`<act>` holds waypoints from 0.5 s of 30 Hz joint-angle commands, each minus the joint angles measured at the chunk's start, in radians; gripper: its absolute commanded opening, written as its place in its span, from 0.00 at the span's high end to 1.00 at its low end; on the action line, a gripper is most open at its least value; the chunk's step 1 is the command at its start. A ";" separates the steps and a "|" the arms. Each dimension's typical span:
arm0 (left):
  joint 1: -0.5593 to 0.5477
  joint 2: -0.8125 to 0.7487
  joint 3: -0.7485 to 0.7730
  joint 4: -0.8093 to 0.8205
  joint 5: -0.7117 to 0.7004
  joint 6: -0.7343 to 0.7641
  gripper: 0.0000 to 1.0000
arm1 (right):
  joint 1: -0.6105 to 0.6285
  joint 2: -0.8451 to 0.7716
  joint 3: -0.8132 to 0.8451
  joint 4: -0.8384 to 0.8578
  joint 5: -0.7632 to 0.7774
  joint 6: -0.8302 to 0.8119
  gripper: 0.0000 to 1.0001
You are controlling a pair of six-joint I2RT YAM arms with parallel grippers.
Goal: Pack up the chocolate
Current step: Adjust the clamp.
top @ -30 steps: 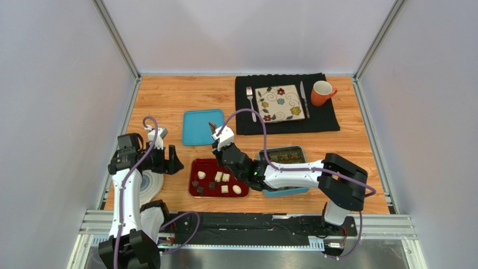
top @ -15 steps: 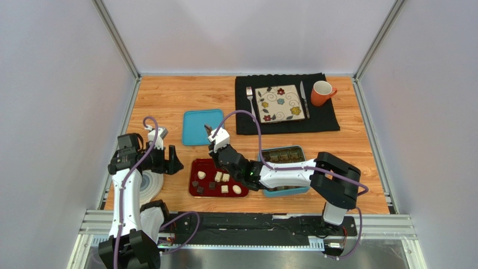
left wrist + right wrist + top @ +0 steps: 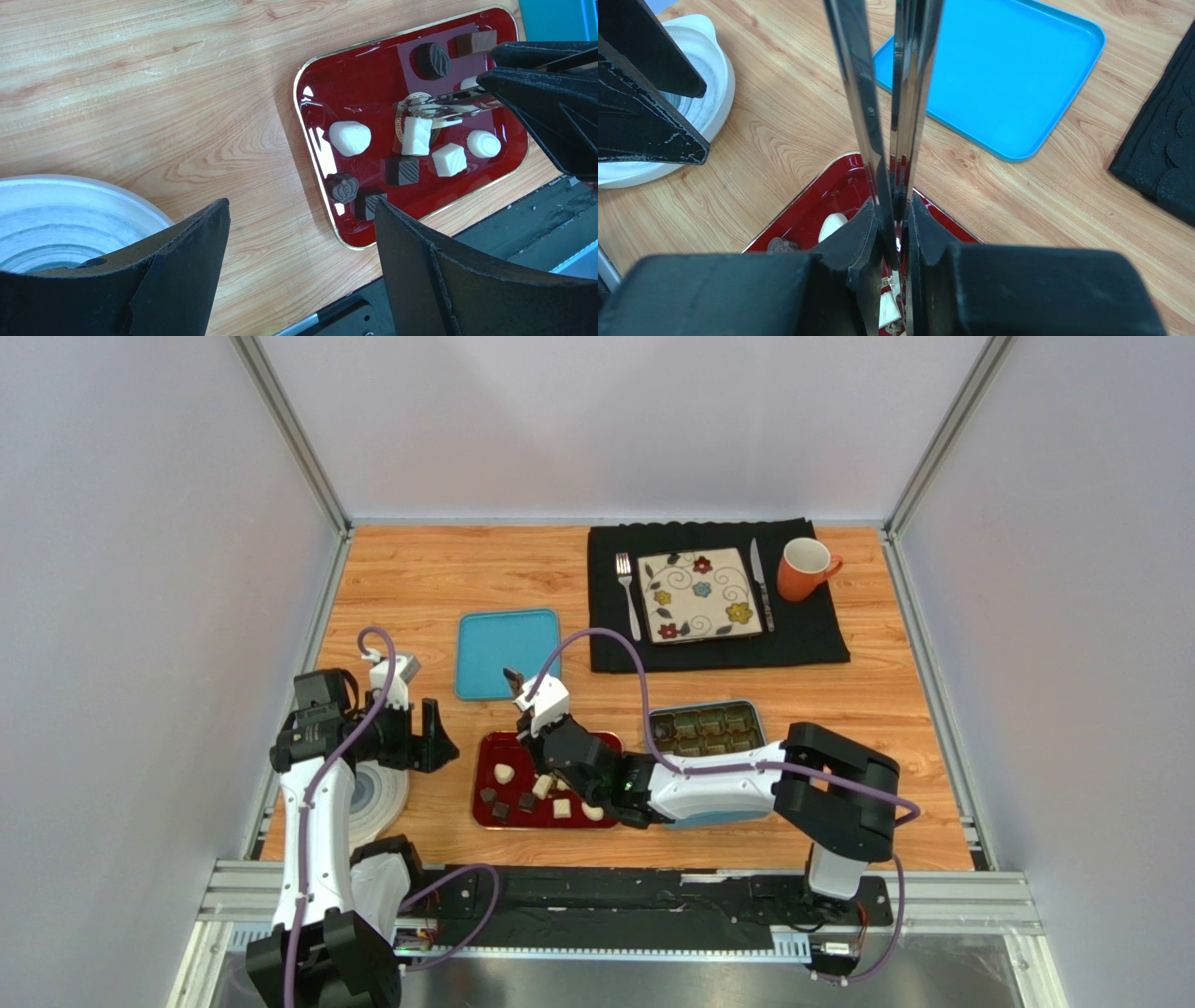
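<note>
1. Chocolate [image 3: 349,138] pieces, dark and white, lie on red tray [image 3: 365,77], lower centre in top view.
2. Right hand [image 3: 898,217] clenched on metal tongs [image 3: 906,84], tips over the tray among the pieces.
3. Left hand [image 3: 300,210] released, empty, over tabletop [image 3: 140,70] between white bowl [image 3: 63,217] and tray.
4. Right arm covers near part of teal tin [image 3: 706,707]; blue tray [image 3: 505,654] above it.

- Top view: I look steeply down from above and behind the arm bases over the whole counter [image 3: 421,574].
- Left wrist view: close, facing down past my left hand [image 3: 300,210] onto the red tray [image 3: 351,84].
- Right wrist view: closer still, sighting along the tweezers [image 3: 861,91] in my right hand [image 3: 894,217]; red tray and white dish [image 3: 710,77] shared with the left wrist.
</note>
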 commanded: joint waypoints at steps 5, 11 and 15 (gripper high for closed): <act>0.005 -0.009 0.030 0.002 0.018 0.019 0.16 | 0.012 -0.048 0.014 0.046 0.083 -0.005 0.90; 0.005 -0.010 0.028 0.000 0.014 0.022 0.16 | -0.005 -0.086 0.024 0.054 0.116 -0.051 0.90; 0.004 -0.009 0.027 -0.001 0.014 0.023 0.16 | -0.014 -0.129 0.010 0.060 0.133 -0.072 0.86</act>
